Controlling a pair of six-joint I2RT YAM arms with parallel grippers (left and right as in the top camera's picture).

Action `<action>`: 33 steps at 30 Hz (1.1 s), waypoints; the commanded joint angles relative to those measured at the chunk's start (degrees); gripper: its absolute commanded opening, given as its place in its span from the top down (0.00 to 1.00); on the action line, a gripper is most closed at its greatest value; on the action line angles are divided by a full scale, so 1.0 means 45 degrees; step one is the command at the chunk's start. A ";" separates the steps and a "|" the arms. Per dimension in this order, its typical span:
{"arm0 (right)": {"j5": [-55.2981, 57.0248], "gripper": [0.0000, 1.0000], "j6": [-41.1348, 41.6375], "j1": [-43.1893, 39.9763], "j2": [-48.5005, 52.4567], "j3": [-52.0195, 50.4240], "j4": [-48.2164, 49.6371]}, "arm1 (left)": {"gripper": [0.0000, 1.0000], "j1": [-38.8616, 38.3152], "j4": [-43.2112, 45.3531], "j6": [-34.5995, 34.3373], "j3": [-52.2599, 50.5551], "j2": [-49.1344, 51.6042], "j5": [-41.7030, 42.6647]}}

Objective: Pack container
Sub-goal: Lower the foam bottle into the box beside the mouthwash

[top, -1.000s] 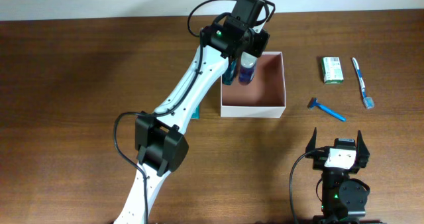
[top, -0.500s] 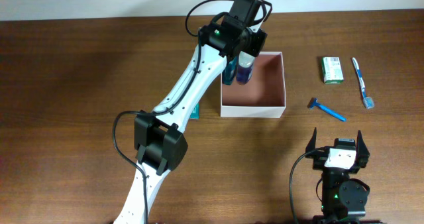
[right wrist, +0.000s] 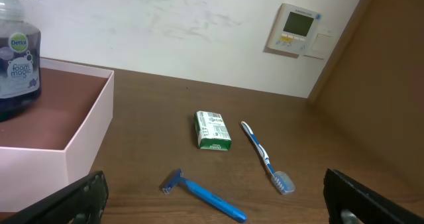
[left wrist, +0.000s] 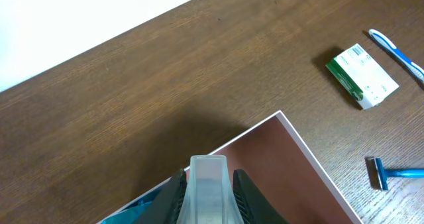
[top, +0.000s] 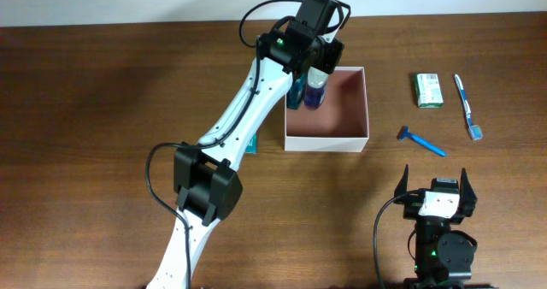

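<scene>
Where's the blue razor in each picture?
Overhead: the blue razor lies just right of the container.
Left wrist: the razor is at the bottom right edge.
Right wrist: the razor is at the bottom middle.
Shared landmark: the green-and-white packet, above the razor in every picture.

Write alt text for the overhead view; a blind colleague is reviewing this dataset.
The left gripper holds a blue bottle at the far left corner of the white-walled container on a wooden table. Right of the container lie a green-and-white packet, a toothbrush and a blue razor; the right gripper sits open in front.
</scene>
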 commanded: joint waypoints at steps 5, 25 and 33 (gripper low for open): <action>0.0253 0.01 0.0049 0.0083 -0.0073 -0.0058 -0.0107 | 0.80 0.0097 0.0165 0.0102 0.0131 0.0151 -0.0092; 0.0253 0.01 0.0049 0.0083 -0.0073 -0.0058 -0.0107 | 0.60 0.0097 0.0432 0.0107 0.0131 0.0515 -0.0087; 0.0253 0.01 0.0049 0.0083 -0.0073 -0.0058 -0.0107 | 0.59 0.0097 0.0554 0.0107 0.0136 0.0515 -0.0087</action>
